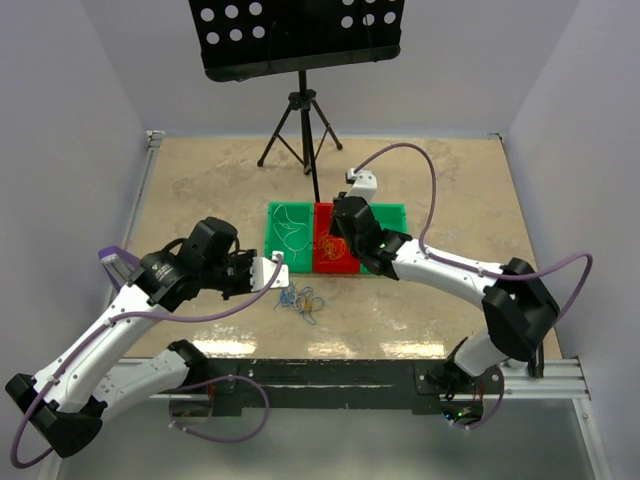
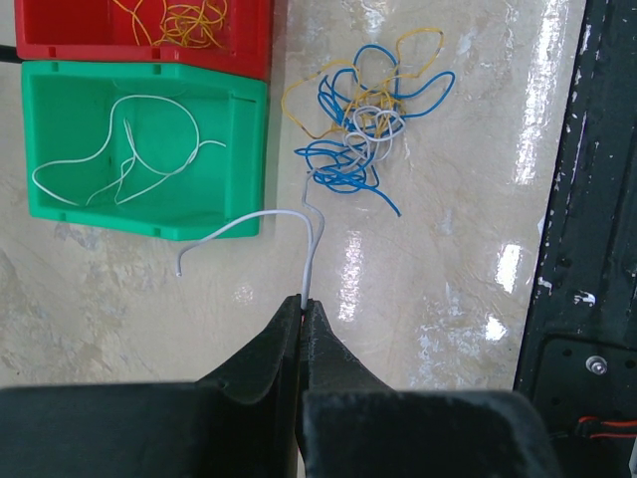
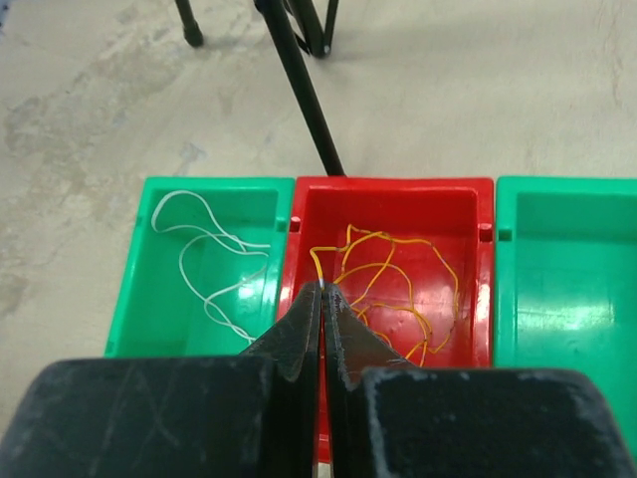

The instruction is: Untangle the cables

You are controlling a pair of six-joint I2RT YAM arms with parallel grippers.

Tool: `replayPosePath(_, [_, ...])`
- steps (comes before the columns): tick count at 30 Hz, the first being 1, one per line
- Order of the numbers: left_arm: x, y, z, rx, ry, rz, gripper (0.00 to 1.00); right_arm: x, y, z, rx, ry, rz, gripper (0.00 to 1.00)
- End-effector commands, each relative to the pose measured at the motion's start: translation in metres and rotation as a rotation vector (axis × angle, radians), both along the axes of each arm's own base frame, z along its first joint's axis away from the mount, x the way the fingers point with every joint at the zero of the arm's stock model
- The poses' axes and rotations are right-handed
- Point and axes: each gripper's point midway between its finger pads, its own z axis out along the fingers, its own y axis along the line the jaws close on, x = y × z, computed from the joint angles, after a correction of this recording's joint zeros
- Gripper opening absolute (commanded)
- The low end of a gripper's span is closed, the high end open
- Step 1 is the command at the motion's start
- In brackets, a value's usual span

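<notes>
A clump of thin blue, yellow-orange and white cables [image 2: 363, 119] lies on the table beside the bins; it also shows in the top view [image 1: 300, 300]. My left gripper [image 2: 303, 302] is shut on a white cable [image 2: 312, 244]. This cable rises toward the clump's near edge and has a loose end curving left over the table. My left gripper [image 1: 278, 270] sits just left of the clump. My right gripper [image 3: 322, 287] is shut on the end of a yellow cable [image 3: 343, 251] over the red bin [image 3: 393, 184], which holds several yellow cables. It also shows in the top view [image 1: 338, 245].
A green bin [image 2: 139, 221] left of the red bin [image 2: 149, 62] holds white cable [image 2: 119, 149]. Another green bin [image 3: 567, 183] right of the red one has nothing in it. A music stand's tripod [image 1: 300, 110] stands behind the bins, with its pole [image 3: 304, 90] close to the red bin.
</notes>
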Motion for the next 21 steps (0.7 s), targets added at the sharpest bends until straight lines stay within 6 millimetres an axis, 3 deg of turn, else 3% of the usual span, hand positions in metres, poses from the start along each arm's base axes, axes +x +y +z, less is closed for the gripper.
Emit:
replayPosePath(1, [0.001, -0.005, 0.016, -0.045, -0.015, 0.000, 0.00, 0.004, 0.002, -0.016, 0.043, 0.019, -0.049, 0.00])
replayPosePath(8, [0.001, -0.006, 0.016, -0.047, -0.013, -0.004, 0.00, 0.005, 0.006, -0.070, -0.016, 0.129, -0.080, 0.00])
replayPosePath(17, [0.000, -0.006, 0.015, -0.045, -0.011, -0.004, 0.00, 0.015, 0.020, -0.109, -0.053, 0.183, -0.083, 0.00])
replayPosePath(21, [0.001, -0.005, 0.016, -0.044, -0.014, -0.002, 0.00, 0.016, 0.025, -0.105, -0.037, 0.181, -0.065, 0.00])
